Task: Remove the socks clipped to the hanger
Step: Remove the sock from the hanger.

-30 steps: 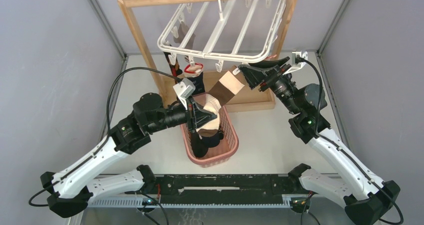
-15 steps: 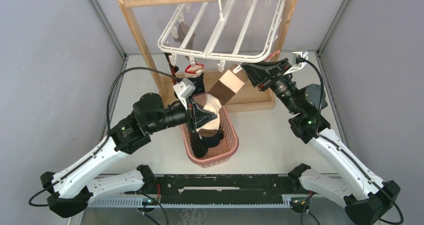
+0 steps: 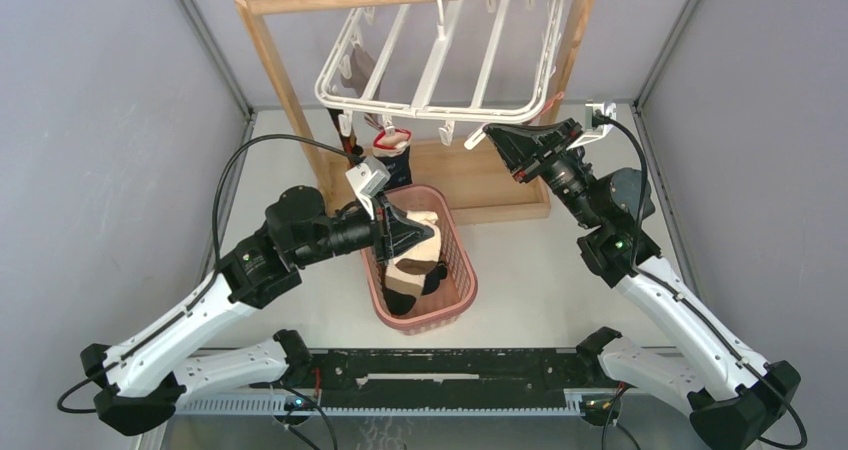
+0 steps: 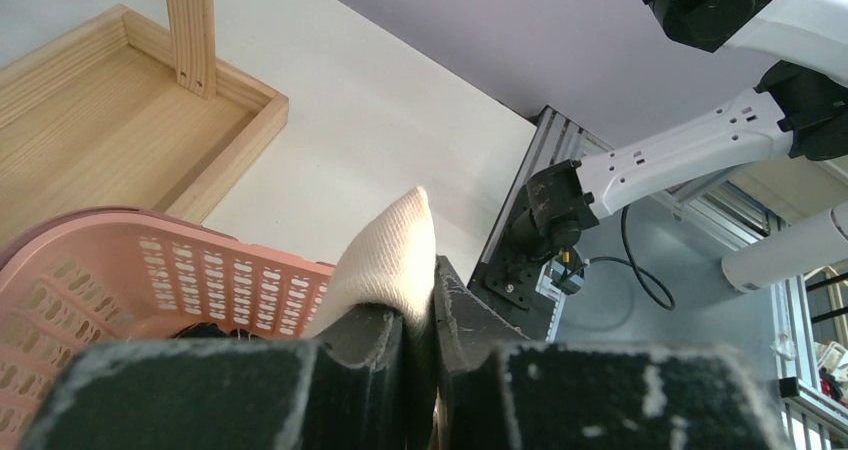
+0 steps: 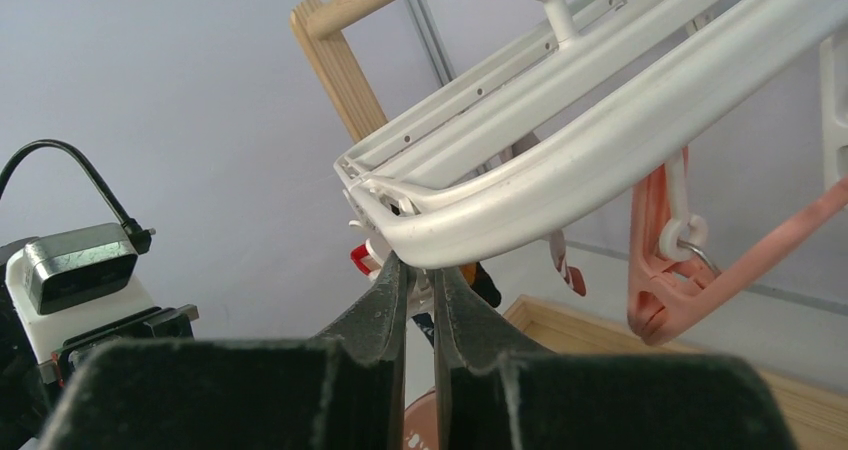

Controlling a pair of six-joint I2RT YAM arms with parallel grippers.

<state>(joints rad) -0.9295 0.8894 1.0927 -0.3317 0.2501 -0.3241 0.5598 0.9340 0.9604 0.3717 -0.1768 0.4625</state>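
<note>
Grey walls (image 3: 90,120) close in a white tabletop (image 3: 540,270) on three sides; a black rail (image 3: 450,365) runs along its near edge.

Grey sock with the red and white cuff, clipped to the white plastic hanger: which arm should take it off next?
Probably left. The right gripper is up at the hanger's front rail, carrying no sock. The left gripper is shut on the brown-and-cream banded sock over the pink plastic basket.

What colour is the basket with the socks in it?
The basket is pink, with little holes. The left wrist view shows it best.
</note>
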